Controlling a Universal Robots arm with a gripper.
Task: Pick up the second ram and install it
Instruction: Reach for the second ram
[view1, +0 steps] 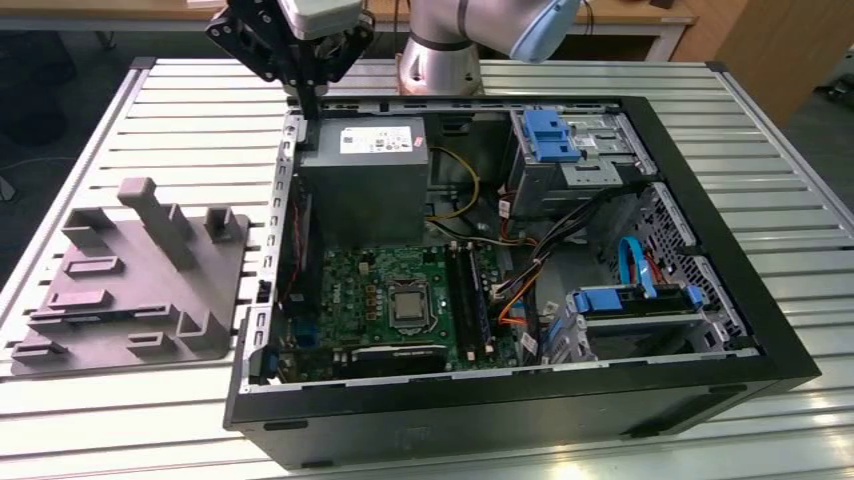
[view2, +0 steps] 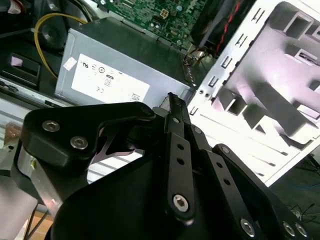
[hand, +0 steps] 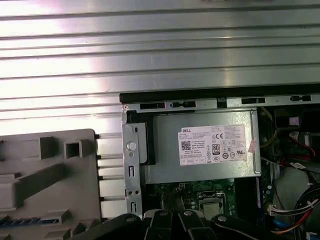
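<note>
Tool (view1: 308, 115) hovers at case wall (view1: 283, 200) beside power supply (view1: 363, 180)

Claw (view1: 310, 112) hangs pointing down (fingers (view2: 176, 114) pressed together).

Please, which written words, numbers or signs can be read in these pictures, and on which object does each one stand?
White label on the power supply: "DELL", "80" and "CE"; the other print is too small to read with certainty.
Small white sticker on the same unit: unreadable.
Motherboard: markings too small.
Grey plastic block: none.
</note>
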